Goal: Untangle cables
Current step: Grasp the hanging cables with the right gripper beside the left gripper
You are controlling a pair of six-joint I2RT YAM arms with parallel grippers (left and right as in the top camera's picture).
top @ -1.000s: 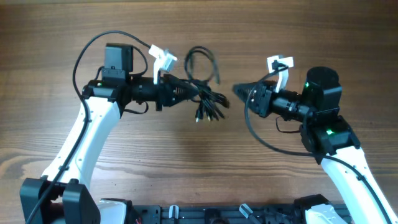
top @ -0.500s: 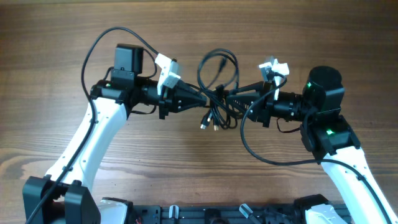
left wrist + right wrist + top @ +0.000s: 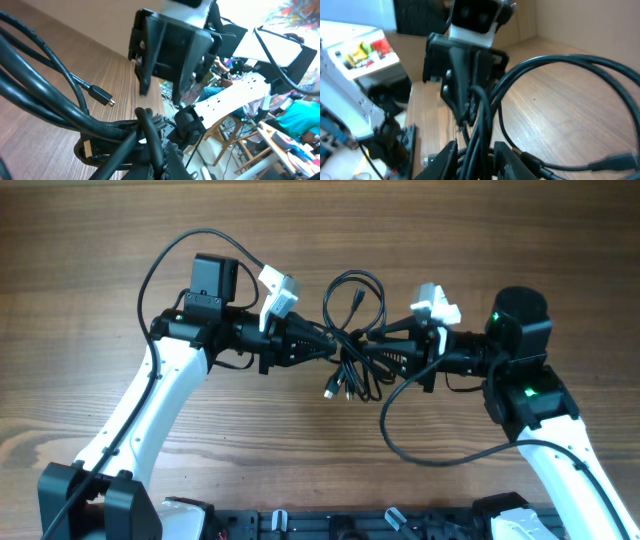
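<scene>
Black cables (image 3: 350,366), right gripper (image 3: 369,350) now among them.

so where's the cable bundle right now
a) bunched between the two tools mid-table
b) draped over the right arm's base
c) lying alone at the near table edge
a: in the overhead view the cables are bunched between the left tool and the right tool, whose tips face each other at the bundle.
</scene>
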